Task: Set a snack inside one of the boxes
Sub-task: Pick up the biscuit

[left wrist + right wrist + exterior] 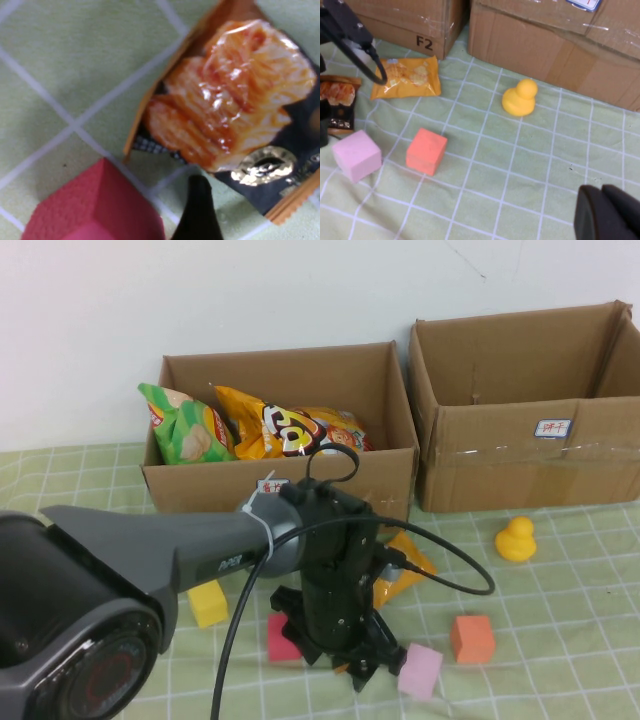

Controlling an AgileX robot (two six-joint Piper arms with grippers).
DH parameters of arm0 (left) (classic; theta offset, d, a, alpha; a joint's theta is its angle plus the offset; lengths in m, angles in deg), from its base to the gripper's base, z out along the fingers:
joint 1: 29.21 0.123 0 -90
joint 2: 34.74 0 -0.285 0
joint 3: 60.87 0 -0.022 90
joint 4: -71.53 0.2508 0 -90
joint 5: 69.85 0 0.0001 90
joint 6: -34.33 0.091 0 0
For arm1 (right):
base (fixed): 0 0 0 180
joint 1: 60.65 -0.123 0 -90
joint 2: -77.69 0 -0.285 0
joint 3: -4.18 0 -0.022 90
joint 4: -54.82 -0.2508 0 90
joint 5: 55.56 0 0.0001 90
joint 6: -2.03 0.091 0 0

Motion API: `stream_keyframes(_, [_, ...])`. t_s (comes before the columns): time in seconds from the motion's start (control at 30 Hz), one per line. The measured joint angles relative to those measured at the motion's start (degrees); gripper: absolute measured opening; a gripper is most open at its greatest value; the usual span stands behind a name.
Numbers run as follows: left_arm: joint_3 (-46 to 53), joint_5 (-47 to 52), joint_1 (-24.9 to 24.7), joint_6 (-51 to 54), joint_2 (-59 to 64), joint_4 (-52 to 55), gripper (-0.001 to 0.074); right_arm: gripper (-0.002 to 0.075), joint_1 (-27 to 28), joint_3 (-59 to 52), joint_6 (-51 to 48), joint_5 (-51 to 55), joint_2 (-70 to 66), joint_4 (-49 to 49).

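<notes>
Two brown cardboard boxes stand at the back: the left box (200, 485) holds a green and a yellow snack bag, and the wider taped box (480, 465) looks empty. My left gripper (345, 652) hangs open, pointing down just above the cloth. Below it lies a dark snack bag (235, 95) printed with orange chips; one black finger (198, 210) shows beside it, not touching. An orange-yellow snack bag (408, 570) lies just behind the gripper. My right gripper (606, 212) is shut and holds nothing, high over the cloth to the right of the yellow duck.
Foam cubes lie round the left gripper: yellow (208, 602), red (280, 638), pink (420, 670) and orange (472, 638). A yellow duck (516, 538) sits before the taped box. The table has a green checked cloth (560, 640).
</notes>
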Motion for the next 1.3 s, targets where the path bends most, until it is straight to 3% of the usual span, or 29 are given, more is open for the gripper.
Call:
stream_keyframes(0.3, [0.0, 4.53, 0.0, 5.38, 0.05, -0.64, 0.0478, -0.0002, 0.0, 0.0, 0.0, 0.0, 0.0, 0.0])
stream_keyframes(0.5, [0.0, 7.5, 0.0, 11.8, -1.07, -6.98, 0.0478, -0.0002, 0.0, 0.0, 0.0, 0.0, 0.0, 0.0])
stream_keyframes(0.77, [0.0, 0.42, 0.0, 13.61, -4.62, -7.96, 0.0478, -0.0002, 0.0, 0.0, 0.0, 0.0, 0.0, 0.0])
stream_keyframes(0.97, [0.0, -5.75, 0.0, 3.61, -3.63, -7.71, 0.0478, -0.0002, 0.0, 0.0, 0.0, 0.0, 0.0, 0.0])
stream_keyframes(1.17, [0.0, -6.82, 0.0, -10.22, -3.32, -1.72, 0.0478, -0.0002, 0.0, 0.0, 0.0, 0.0, 0.0, 0.0])
stream_keyframes(1.3, [0.0, -6.59, 0.0, -13.83, -3.13, 1.64, 0.0478, -0.0002, 0.0, 0.0, 0.0, 0.0, 0.0, 0.0])
